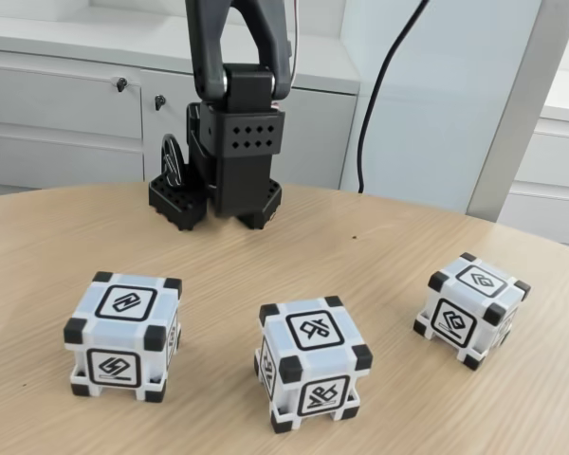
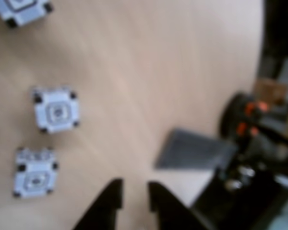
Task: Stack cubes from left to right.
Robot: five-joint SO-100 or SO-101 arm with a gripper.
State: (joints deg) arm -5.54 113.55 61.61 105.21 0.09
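Three white cubes with black corners stand apart in a row on the wooden table (image 1: 266, 256). In the fixed view they are the left cube (image 1: 123, 336), the middle cube (image 1: 313, 362) and the right cube (image 1: 472, 309). In the blurred wrist view, seen from high above, one cube (image 2: 23, 10) sits at the top left corner, a second cube (image 2: 56, 110) at mid left and a third cube (image 2: 35, 172) below it. My gripper (image 2: 134, 189) enters from the bottom edge, well above the table and to the right of the cubes. Its fingers are slightly apart with nothing between them.
The arm's black base (image 1: 229, 161) stands at the back of the table, with a black cable (image 1: 379, 95) hanging behind it. White cabinets (image 1: 66, 104) run along the wall. In the wrist view a dark flat piece (image 2: 192, 149) and the arm's parts with orange bits (image 2: 249, 120) are at the right.
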